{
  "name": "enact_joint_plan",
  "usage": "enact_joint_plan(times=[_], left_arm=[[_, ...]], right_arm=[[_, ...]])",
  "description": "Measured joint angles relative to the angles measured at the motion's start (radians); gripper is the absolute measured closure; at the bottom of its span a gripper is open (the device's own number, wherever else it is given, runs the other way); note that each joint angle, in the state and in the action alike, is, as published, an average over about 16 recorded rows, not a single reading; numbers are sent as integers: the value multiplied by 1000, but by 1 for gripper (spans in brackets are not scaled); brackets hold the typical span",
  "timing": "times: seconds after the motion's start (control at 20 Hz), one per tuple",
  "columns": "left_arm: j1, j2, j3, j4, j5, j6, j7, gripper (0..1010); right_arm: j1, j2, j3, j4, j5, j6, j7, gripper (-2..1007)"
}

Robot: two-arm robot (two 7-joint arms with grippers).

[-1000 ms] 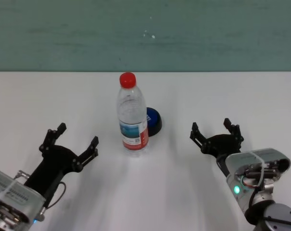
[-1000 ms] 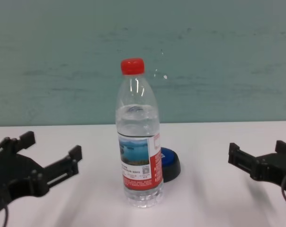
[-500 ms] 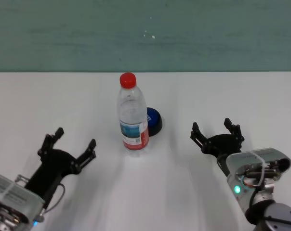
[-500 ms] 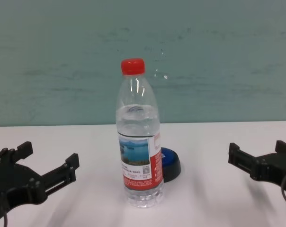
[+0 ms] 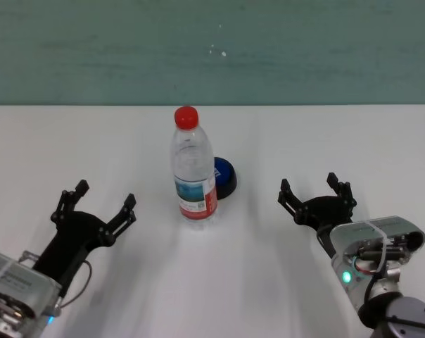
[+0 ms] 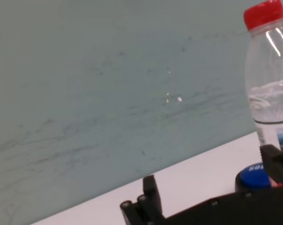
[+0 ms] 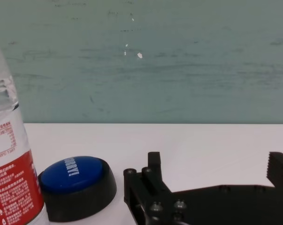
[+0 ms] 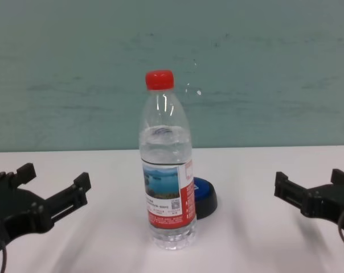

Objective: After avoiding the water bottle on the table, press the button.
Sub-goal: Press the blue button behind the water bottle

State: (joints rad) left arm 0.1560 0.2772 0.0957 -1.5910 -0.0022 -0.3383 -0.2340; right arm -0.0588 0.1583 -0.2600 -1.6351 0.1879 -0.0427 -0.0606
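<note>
**Button unpressed, bottle upright, both hands well short**

Nearest the robot, the left hand [image 5: 94,209] sits low over the desk [image 5: 219,282] on the robot's left, its fingers spread open and gripping nothing. The right hand [image 5: 316,191] hangs on the other side, likewise open and empty. Both are well apart from the things at the middle of the desk.

Farther out stands the water bottle [image 5: 194,165], upright and undisturbed: clear plastic, red screw cap, a label with a blue landscape and a red panel, water filling it to around the shoulder. Just behind it, toward the robot's right, lies the button [image 5: 224,177], a low dome with a blue top on a black base. From the chest view the bottle covers part of it; the right wrist view shows its top plainly, with white lettering too small to read.

By my judgement the task is barely started. Nothing touches the button, and the whole approach around the bottle is left. The right hand appears to have the clearer path.
</note>
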Motion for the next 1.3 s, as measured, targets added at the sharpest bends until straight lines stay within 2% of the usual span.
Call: enact_joint_plan(times=[0.25, 0.8, 1.3], left_arm=[[-3, -1, 0, 7, -3, 6, -3, 10], [8, 0, 1, 0, 16, 20, 10, 10], [11, 1, 1, -3, 20, 21, 12, 10]], right_arm=[[0, 0, 0, 0, 0, 0, 0, 1], [0, 0, 0, 0, 0, 0, 0, 1], [0, 0, 0, 0, 0, 0, 0, 1]])
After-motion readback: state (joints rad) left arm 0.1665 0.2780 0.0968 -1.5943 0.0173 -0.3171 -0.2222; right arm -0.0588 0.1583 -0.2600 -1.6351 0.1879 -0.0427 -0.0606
